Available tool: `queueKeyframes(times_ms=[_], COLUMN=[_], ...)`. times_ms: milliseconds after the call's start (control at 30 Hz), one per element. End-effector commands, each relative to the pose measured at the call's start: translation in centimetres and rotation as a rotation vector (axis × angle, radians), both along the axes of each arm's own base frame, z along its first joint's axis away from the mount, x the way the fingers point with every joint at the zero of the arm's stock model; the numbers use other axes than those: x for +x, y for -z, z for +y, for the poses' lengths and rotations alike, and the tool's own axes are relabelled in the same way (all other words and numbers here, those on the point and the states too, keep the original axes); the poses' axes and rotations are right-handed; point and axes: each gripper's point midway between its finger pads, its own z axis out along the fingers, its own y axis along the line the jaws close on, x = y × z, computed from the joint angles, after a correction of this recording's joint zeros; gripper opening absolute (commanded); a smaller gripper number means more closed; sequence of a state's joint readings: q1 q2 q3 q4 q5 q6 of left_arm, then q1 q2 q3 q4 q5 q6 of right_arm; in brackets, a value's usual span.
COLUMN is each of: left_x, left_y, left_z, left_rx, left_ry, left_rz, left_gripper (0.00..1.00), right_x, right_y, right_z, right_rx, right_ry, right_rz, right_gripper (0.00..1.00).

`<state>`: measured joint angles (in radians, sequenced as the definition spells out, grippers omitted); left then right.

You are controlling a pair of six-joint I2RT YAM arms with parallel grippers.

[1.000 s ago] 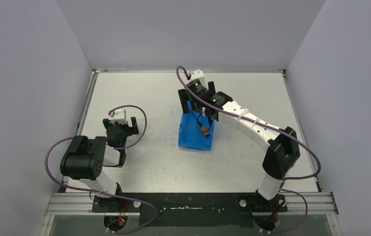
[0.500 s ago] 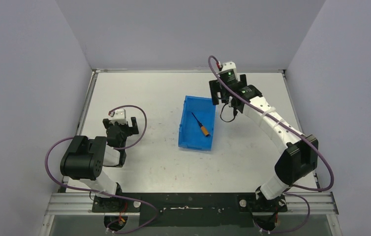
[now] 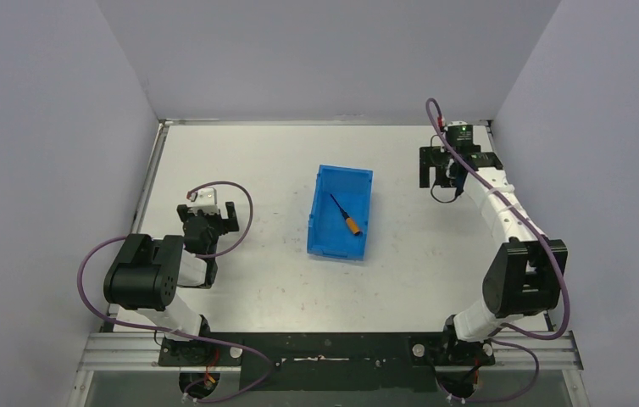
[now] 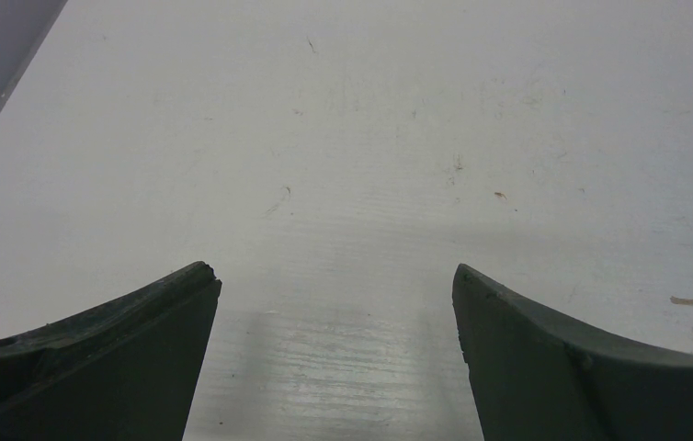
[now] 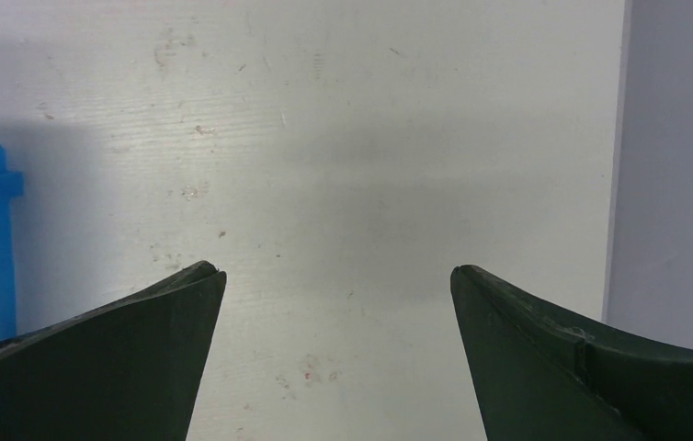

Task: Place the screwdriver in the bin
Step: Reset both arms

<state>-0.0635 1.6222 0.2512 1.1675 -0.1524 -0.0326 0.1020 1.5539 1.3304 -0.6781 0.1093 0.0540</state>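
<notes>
screwdriver point(image 3: 344, 217): lies flat on the floor of the bin point(image 3: 336, 252), diagonal; orange handle toward the bin's near-right corner, black shaft tip toward its far-left. nothing touches it.
task status: looks done, judging by the tool resting in the bin w/ no arm on it.
right fingers point(image 5: 122, 358): spread wide, holding nothing. well right of the bin, toward its far end, over bare tabletop point(image 3: 257, 153). the bin's blue edge just shows at the left of the right wrist view.
left fingers point(image 4: 95, 367): spread wide, empty. well left of the bin, abt level w/ its middle.
handling (est.): light, stiff, slim, not fragile. the thin round shaft would prob. roll or slip, so the handle is the better hold, pinched across its width near mid-length.
bin make: blue moulded plastic, rectangular, upright walls w/ a rim, smooth. prob. light enough to slide if bumped.
tabletop surface: white, matt, scuffed w/ small specks & faint grain lines.
finger make: dark, matt, curving in to blunt tips.
</notes>
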Motion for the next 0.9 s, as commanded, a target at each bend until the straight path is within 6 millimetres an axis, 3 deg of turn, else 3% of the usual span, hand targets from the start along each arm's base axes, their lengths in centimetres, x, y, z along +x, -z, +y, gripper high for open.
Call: queueKeyframes(times_ms=[0,267,867], left_x=[0.5,0.5,0.5], left_y=[-1.6,-1.6,-1.6], left_z=[0.0,0.0,0.0], left_rx=[-0.003,-0.002,-0.003], left_ry=[0.0,0.0,0.0], left_rz=[-0.059,-0.059,-0.06], left_gripper=[0.97,0.97,0.97], right_x=[0.8,0.9,0.7], right_y=[-2.0,-2.2,-2.6], right_z=[-1.4,-5.2,-5.7], right_rx=[0.062,0.147,0.15], right_ry=[0.003,0.087,0.09], right_rz=[-0.096,-0.156,-0.167], right_gripper=[1.0,1.0,1.0])
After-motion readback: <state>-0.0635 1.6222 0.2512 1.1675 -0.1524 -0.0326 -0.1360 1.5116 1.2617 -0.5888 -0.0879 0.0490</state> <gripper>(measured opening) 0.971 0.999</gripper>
